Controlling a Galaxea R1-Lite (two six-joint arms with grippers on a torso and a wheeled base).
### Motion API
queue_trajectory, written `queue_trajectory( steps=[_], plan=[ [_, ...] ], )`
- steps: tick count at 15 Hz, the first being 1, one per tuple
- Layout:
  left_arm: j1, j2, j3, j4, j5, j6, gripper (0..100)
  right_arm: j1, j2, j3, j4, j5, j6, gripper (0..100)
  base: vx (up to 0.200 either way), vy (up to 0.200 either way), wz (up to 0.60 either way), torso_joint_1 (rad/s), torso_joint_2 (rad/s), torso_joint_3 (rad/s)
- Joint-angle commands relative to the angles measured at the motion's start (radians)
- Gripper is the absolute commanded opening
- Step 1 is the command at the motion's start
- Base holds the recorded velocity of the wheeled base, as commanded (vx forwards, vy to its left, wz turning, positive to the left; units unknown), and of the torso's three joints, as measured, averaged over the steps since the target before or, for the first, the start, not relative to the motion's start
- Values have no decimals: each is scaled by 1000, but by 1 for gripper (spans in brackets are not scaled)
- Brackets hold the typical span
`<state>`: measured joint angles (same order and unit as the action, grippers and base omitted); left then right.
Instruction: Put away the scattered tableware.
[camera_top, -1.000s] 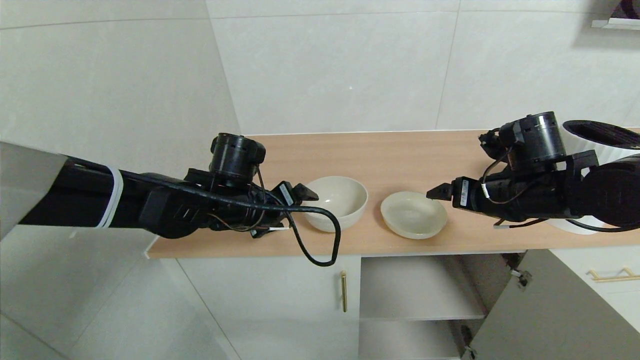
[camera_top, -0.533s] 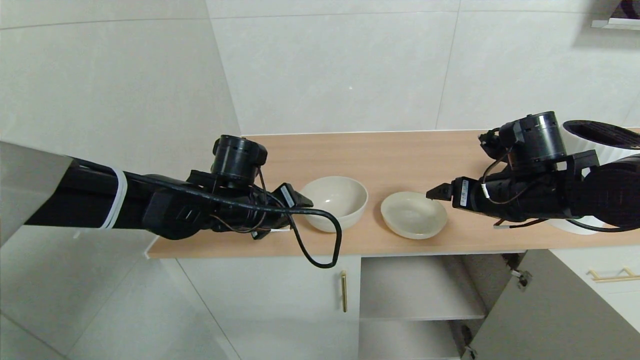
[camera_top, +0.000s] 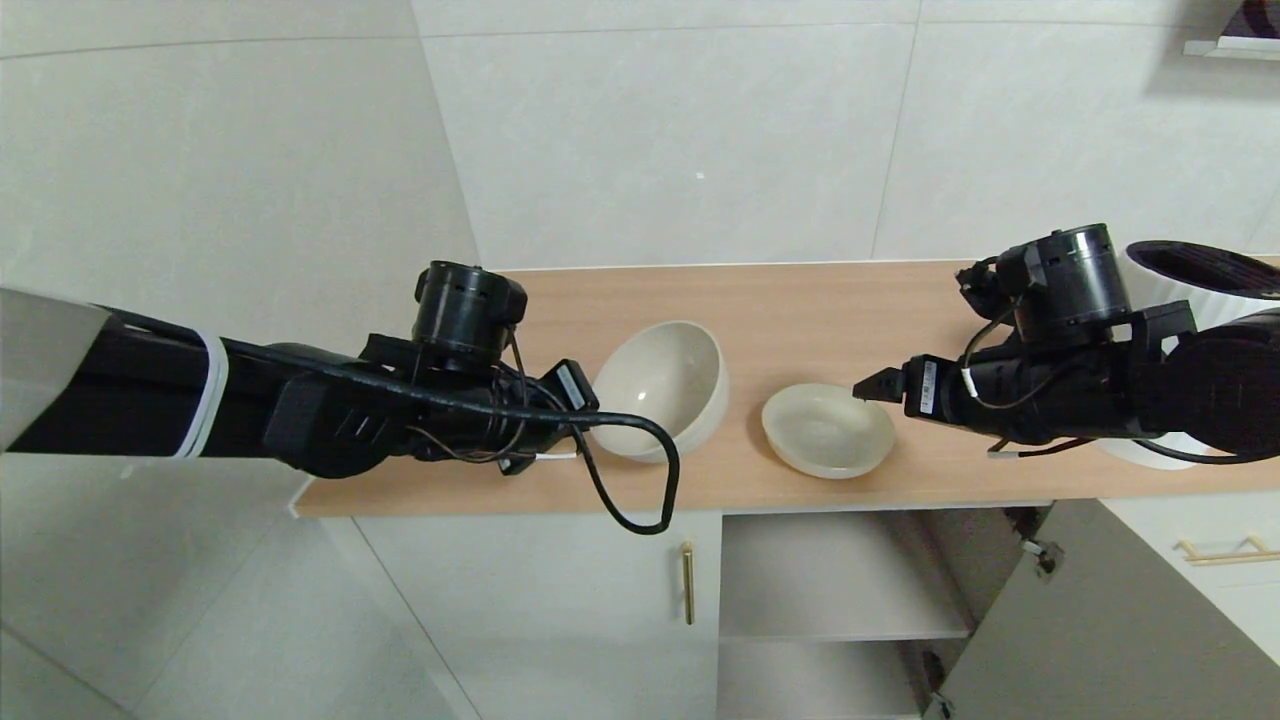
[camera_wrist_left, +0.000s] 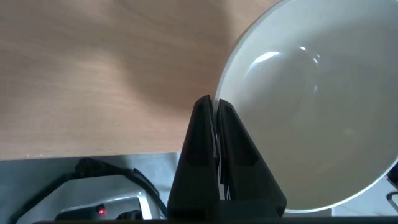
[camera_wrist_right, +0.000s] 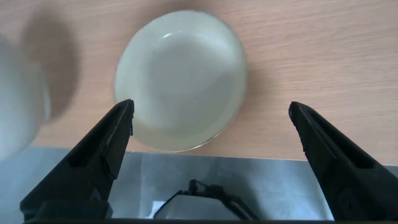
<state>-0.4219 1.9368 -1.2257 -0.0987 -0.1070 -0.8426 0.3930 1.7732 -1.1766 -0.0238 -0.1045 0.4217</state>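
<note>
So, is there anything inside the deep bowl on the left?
Nothing visible: the bowl is bare inside, showing just light glints. The left gripper pinches its rim, hiding a small strip of inner wall there.

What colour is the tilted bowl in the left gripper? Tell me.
The bowl is plain cream-white; left wrist view shows it best.

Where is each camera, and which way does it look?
Head view: on the robot's head, looking forward and down at the counter; both arms show, left gripper pinching the tilted bowl, right gripper by the plate.
Left wrist view: on the left wrist, looking along its shut fingers at the bowl's rim.
Right wrist view: on the right wrist, looking down between its open fingers at the plate.
Shared: head and left wrist see the bowl; head and right wrist, the plate.
</note>
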Motion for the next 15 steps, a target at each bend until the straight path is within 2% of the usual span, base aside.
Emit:
queue_trajectory(
  steps=[1,2,5,8,15],
  plan=[
    [0,-24,8,-1,-2,2,0,4,11,-2,-2,-15,-1,100,0,0,0,0,0,0],
    [0,-61,28,2,-19,5,0,20,43,-6,-2,-73,-4,100,0,0,0,0,0,0],
    [0,-130,69,2,-115,7,0,29,111,-23,-2,-159,-17,100,0,0,0,0,0,0],
    [0,-133,78,1,-120,30,0,29,152,-25,-2,-207,-31,100,0,0,0,0,0,0],
    [0,-128,84,-1,-122,30,0,26,198,-41,-5,-207,-26,100,0,0,0,0,0,0]
  ],
)
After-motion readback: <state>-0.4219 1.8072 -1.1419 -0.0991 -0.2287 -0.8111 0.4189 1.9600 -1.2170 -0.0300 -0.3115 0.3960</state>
